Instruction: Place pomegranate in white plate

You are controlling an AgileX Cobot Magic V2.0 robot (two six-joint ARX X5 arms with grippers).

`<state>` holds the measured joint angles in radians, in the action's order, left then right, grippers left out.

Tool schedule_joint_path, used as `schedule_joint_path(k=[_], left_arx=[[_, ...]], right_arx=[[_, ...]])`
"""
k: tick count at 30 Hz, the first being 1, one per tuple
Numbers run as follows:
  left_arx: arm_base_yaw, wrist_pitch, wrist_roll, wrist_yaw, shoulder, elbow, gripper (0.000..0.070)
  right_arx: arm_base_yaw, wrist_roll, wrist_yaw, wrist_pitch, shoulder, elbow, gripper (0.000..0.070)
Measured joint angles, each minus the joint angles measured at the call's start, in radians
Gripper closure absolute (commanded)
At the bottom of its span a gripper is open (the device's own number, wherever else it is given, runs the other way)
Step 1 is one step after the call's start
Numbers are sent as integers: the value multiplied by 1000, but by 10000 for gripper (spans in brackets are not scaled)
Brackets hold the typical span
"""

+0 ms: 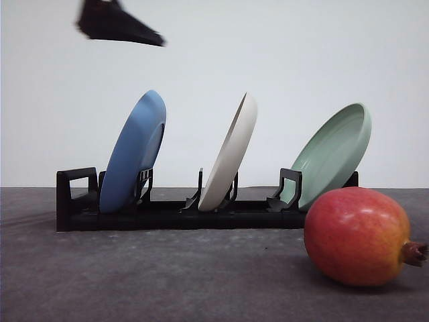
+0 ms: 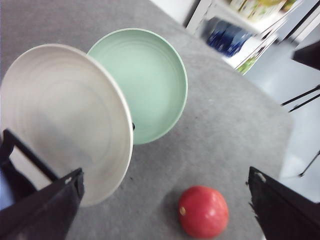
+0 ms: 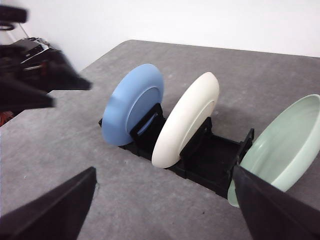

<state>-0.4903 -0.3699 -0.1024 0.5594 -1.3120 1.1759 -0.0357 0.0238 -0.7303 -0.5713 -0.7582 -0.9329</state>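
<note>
Grey counter (image 1: 134, 282) carries a black rack (image 1: 167, 213) holding the white plate (image 1: 231, 157) on edge between blue (image 1: 134, 151) and green (image 1: 332, 154) plates; a careless pull could tip its neighbours. Beside the rack, the pomegranate (image 1: 358, 236) could roll. Both sets of fingers (image 2: 162, 210) (image 3: 165, 210) look spread wide, empty

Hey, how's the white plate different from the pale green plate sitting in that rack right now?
Colour: the white plate is matte off-white, the pale green plate a soft mint. Place: the white plate stands in the middle slot of the black rack, the green plate at the end nearest the pomegranate. Form: in the right wrist view the green plate looks deeper, more bowl-like. Both are round, stand on edge leaning the same way, and hold nothing.
</note>
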Motion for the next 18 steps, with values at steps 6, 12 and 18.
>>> schedule_joint_path(k=[6, 12, 18], left_arx=[[-128, -57, -3, -251, -220, 219, 64], [-174, -67, -6, -378, -387, 371, 68], [-183, -60, -19, -407, -480, 391, 80]], right_arx=[[-10, 0, 0, 0, 0, 0, 147], [-11, 0, 0, -3, 0, 0, 148], [-11, 2, 0, -15, 0, 0, 148]])
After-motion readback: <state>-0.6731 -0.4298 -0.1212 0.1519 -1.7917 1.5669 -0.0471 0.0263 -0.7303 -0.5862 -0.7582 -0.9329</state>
